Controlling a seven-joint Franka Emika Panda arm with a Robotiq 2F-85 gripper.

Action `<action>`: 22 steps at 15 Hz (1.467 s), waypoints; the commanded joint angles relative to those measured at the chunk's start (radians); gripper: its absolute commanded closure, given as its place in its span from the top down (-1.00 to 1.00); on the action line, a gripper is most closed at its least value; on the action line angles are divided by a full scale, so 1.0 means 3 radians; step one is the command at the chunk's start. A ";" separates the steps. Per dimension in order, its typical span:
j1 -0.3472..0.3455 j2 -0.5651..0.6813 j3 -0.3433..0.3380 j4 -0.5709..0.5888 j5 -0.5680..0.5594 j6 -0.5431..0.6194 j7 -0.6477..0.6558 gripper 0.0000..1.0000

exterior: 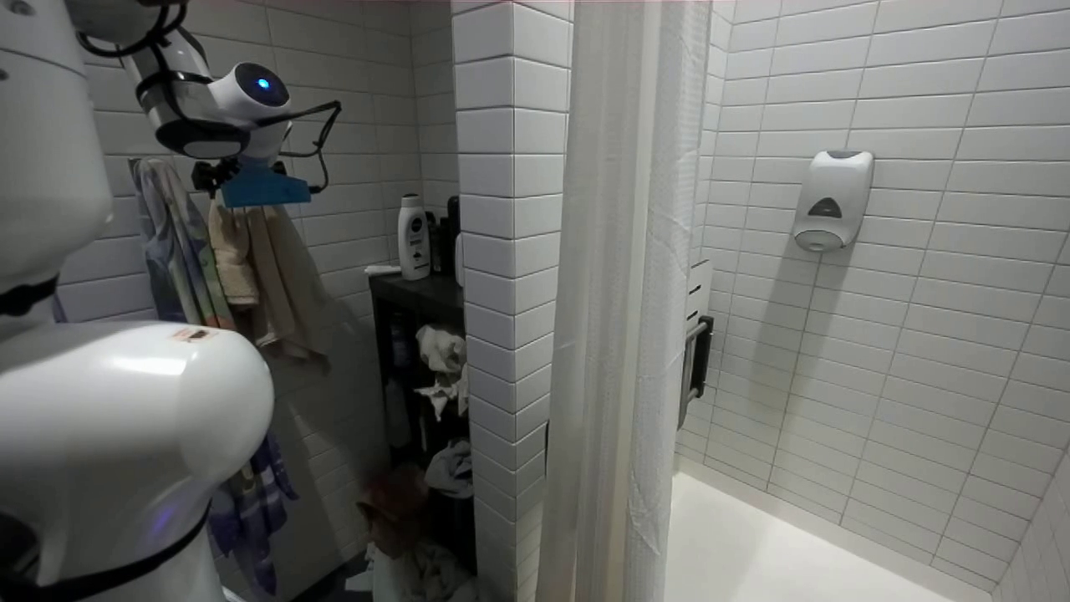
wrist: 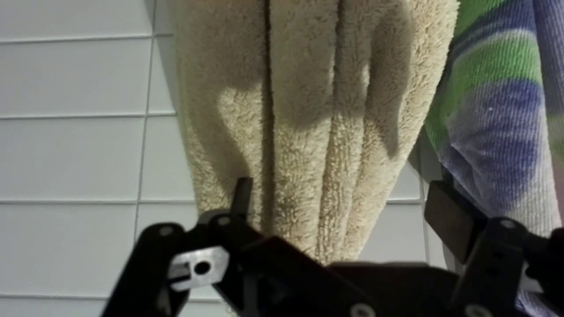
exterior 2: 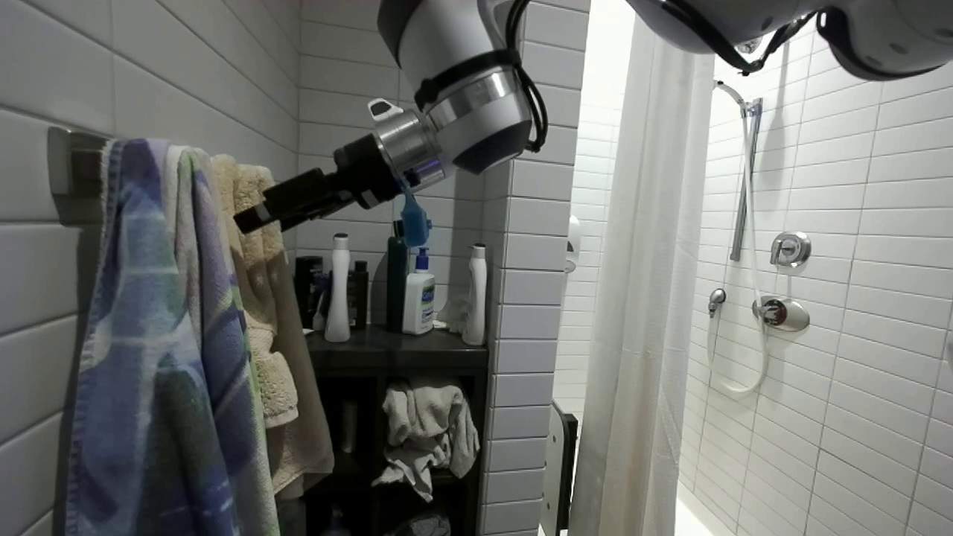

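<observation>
Wrist view, and there's the beige towel (wrist: pixel 304 110), filling the upper middle of the frame in long hanging folds, with the gripper (wrist: pixel 346 202) poking in from the bottom edge. The jaws stand wide, and nothing is pinched between them! One fingertip (wrist: pixel 242 193) overlaps the towel at lower centre; its partner is over at lower right, beside the patterned towel (wrist: pixel 498 132). Touching the cloth, or just short? Can't tell from here.

Over in an exterior view, the fingers show left of centre, overlapping the beige towel, with a metal bracket (exterior 2: pixel 78 160) at upper left. Down at lower centre sits the dark shelf unit (exterior 2: pixel 394 361), a white bottle (exterior 2: pixel 339 290) on top, well clear of the action.

So the state of play, by my reading: early. Lining up with the towel looks done; the grip isn't made, and the beige towel hangs by the tiled wall (wrist: pixel 75 158), not yet taken.
</observation>
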 commanded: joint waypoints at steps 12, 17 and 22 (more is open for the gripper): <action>-0.0089 0.0182 0.0000 0.0158 0.0090 -0.0212 -0.0279 1.00; -0.0109 0.0381 -0.0016 0.0379 0.0024 -0.0226 -0.0319 1.00; -0.0104 0.0549 -0.0017 0.0574 -0.0005 -0.0253 -0.0314 1.00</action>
